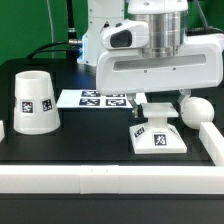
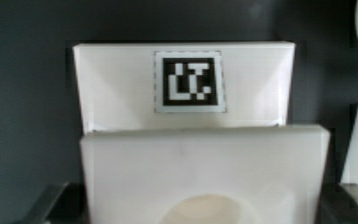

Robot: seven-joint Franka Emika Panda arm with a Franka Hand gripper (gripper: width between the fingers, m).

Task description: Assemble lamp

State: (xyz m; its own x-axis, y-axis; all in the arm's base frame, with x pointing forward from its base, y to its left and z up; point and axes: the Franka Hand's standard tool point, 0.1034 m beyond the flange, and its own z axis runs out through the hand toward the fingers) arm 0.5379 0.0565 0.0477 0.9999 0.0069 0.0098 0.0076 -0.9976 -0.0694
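A long white plastic rail [image 1: 100, 180] edges the black worktop [image 1: 90, 140] nearest the exterior camera, and just behind it sits the low square white plastic lamp base [image 1: 157, 140]. The pincer [image 1: 158, 106] hangs over the base, its dark fingers [image 2: 48, 205] spread close beside the base's raised block; whether they press it I cannot tell. Just beyond the base, to the exterior view's right, lies the round-headed white bulb [image 1: 196, 110]; well off to its left stands the tapered white shade [image 1: 35, 103], with the flat marker board [image 1: 100, 99] farthest back.
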